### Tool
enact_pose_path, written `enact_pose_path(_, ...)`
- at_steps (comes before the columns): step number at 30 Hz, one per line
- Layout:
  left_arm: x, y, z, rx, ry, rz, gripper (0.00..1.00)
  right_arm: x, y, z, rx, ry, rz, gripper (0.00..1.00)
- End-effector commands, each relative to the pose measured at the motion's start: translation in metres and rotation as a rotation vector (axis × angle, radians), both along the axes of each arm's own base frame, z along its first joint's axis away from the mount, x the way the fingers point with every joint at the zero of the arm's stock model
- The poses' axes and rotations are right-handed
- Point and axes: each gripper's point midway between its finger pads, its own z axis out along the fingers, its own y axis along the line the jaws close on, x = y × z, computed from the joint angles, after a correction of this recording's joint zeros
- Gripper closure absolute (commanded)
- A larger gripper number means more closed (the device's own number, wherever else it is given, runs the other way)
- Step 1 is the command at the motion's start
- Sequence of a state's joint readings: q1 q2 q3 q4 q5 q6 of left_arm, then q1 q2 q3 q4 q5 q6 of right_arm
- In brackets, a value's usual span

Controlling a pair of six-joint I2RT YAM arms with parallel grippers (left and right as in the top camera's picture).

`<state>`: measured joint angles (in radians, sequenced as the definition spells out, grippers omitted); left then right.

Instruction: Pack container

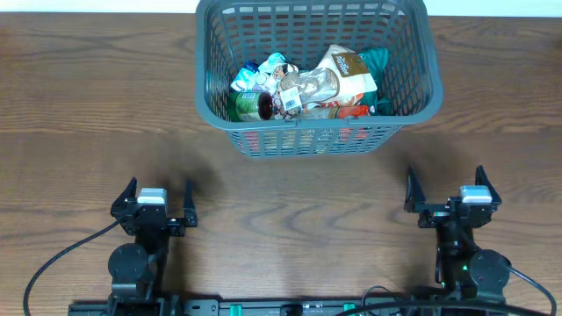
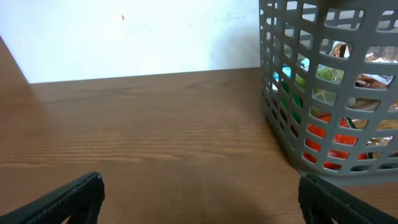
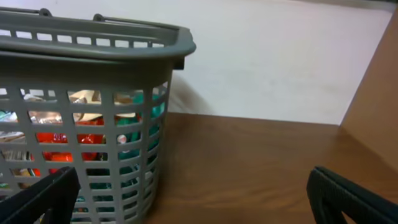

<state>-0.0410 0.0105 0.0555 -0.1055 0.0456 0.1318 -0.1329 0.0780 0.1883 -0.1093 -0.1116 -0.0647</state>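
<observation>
Two grippers, both empty, sit low along the near edge of the brown wood-grain table (image 1: 290, 206). Your left gripper (image 1: 160, 193) is toward the near left corner with its black fingers spread wide. Your right gripper (image 1: 445, 182) is toward the near right corner, jaws just as far apart, nothing between them. The large dark grey rectangular plastic basket with lattice-slotted sides (image 1: 307, 140) stands upright at the middle of the far edge, well apart from both. Set midway like that, it looks to be within either arm's reach. Inside is a loose heap: a small green-lidded jar (image 1: 255, 107), a clear crinkly bag (image 1: 309, 86), a beige paper packet (image 1: 353, 70), and a teal pouch (image 1: 378, 60) against the right wall. I can spot no packet outside the basket, so I'd judge the packing done or nearly so.
</observation>
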Motion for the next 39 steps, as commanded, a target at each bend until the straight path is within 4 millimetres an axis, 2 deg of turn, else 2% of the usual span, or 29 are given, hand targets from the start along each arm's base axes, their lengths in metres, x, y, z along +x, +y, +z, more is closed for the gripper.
enact_pose_path(1, 0.000, 0.000, -0.014, 0.007, 0.030, 0.000, 0.01, 0.001, 0.000, -0.007, 0.028, 0.007, 0.000, 0.01)
enact_pose_path(39, 0.000, 0.000, -0.014, 0.007, 0.030, 0.000, 0.02, 0.004, 0.004, -0.035, 0.028, 0.011, 0.016, 0.01)
